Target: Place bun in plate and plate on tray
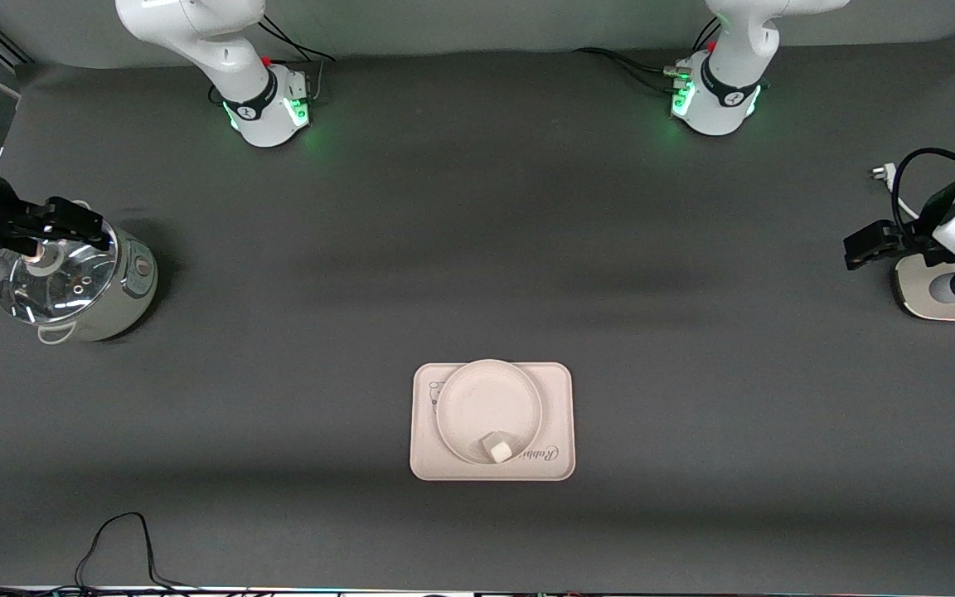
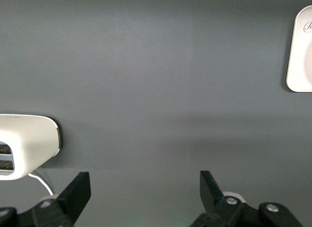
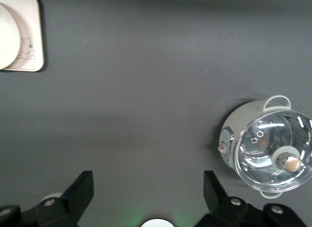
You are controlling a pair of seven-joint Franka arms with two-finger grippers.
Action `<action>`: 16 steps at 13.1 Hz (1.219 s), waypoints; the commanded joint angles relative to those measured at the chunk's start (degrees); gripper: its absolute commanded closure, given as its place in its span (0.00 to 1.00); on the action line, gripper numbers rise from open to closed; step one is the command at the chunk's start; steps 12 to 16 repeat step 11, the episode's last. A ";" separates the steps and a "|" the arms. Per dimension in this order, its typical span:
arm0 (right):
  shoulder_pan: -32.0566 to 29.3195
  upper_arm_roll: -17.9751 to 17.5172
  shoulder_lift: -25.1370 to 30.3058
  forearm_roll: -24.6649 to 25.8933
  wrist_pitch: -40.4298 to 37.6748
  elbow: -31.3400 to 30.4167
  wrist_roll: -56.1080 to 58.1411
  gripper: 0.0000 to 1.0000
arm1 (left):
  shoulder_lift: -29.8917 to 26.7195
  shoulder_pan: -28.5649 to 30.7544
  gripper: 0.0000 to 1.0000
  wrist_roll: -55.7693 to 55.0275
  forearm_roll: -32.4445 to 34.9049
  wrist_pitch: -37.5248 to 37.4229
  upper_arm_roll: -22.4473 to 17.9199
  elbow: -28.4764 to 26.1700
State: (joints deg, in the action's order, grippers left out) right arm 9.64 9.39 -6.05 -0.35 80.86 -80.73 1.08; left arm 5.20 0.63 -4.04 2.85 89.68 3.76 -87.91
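The small off-white bun (image 1: 498, 448) lies in the round cream plate (image 1: 477, 398), near the rim closest to the front camera. The plate rests on the cream rectangular tray (image 1: 556, 390) in the table's middle, near the front camera. A corner of the tray (image 2: 298, 66) shows in the left wrist view, and the tray (image 3: 30, 22) with the plate's edge (image 3: 5, 37) in the right wrist view. My left gripper (image 1: 855, 251) (image 2: 145, 188) hangs open and empty at the left arm's end of the table. Over the pot, my right gripper (image 1: 84, 225) (image 3: 148, 188) is open, holding nothing.
A pale green pot with a glass lid (image 1: 79, 290) (image 3: 270, 149) stands at the right arm's end of the table. A white appliance (image 1: 950, 290) (image 2: 24, 144) with a cable sits at the left arm's end. A black cable (image 1: 121, 539) loops at the table's front edge.
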 commanded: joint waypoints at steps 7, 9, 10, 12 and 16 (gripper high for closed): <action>0.38 2.04 0.78 0.70 5.10 -4.61 1.12 0.00 | 0.52 -0.28 0.00 0.88 0.14 -0.73 -0.33 1.34; 0.38 2.04 0.61 0.70 5.10 -4.53 1.12 0.00 | 0.52 -0.19 0.00 0.88 0.14 -0.82 -0.33 1.34; 0.38 2.04 0.69 0.70 5.10 -4.52 1.03 0.00 | 0.52 -0.10 0.00 0.88 0.06 -1.00 -0.33 1.34; 0.38 2.04 0.61 0.70 5.01 -4.61 1.03 0.00 | 0.52 0.07 0.00 0.79 0.05 -1.00 -0.33 1.34; 0.38 2.04 0.61 0.70 5.01 -4.61 1.03 0.00 | 0.52 0.07 0.00 0.79 0.05 -1.00 -0.33 1.34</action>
